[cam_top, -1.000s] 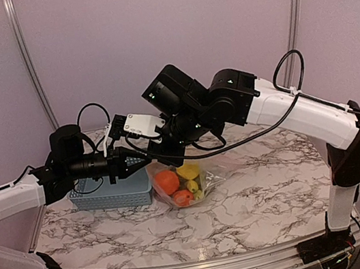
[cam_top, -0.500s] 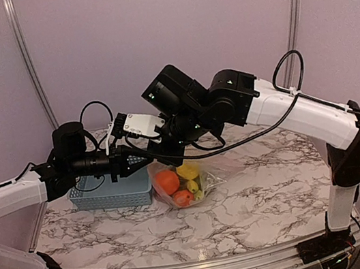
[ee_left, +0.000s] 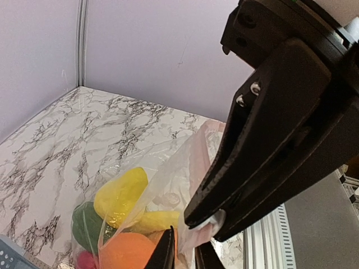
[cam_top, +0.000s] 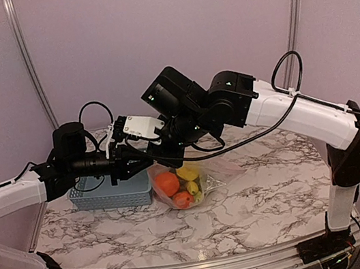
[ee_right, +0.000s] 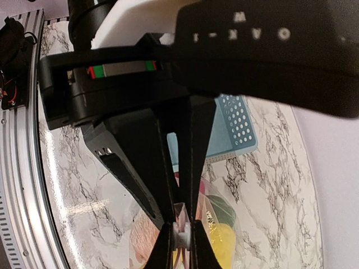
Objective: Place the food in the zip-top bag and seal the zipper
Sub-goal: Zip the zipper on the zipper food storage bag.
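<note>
The marble table held a grey-blue basket and, just beside it, the zip-top bag with its mouth lifted. The food sat inside. The right gripper was clamped on the pinkish zipper and the left gripper was closing on it, side by side.

Zip-top bag sits on the table, a bit L of centre, w/ the food inside, piled at its bottom. Basket on the table just L of the bag, close alongside. Bag's mouth is up top, w/ the zipper above the food. Left gripper reaches in from the L, over the basket; right gripper from the R & behind. Right tips pinch the zipper & left tips are closing on it, right beside each other, directly above the bag.
</note>
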`<state>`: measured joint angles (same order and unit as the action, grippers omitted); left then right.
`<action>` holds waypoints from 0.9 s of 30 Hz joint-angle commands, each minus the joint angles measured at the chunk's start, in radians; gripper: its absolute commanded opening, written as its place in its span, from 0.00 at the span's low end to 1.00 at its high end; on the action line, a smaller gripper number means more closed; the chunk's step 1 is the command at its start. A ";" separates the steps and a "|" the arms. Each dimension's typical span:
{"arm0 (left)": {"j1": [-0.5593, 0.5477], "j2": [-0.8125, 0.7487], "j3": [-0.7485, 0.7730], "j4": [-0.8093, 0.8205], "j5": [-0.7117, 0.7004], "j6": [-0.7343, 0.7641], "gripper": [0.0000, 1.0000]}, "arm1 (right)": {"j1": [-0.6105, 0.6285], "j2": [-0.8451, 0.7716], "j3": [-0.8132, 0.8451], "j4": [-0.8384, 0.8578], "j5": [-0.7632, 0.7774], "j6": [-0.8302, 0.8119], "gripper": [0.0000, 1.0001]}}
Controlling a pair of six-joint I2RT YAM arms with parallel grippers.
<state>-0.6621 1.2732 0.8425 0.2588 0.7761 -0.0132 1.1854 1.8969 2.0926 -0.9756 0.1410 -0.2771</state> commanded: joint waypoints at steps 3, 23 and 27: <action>-0.001 -0.013 0.025 0.019 0.002 0.059 0.11 | 0.008 -0.015 0.006 -0.011 -0.018 0.016 0.03; 0.009 -0.084 -0.042 0.088 -0.101 0.040 0.00 | -0.008 -0.095 -0.103 -0.121 0.063 0.102 0.03; 0.024 -0.110 -0.058 0.082 -0.135 0.051 0.00 | -0.017 -0.145 -0.154 -0.151 0.082 0.124 0.03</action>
<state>-0.6659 1.2198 0.8005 0.2893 0.7055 0.0158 1.1831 1.8194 1.9804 -0.9802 0.1688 -0.2001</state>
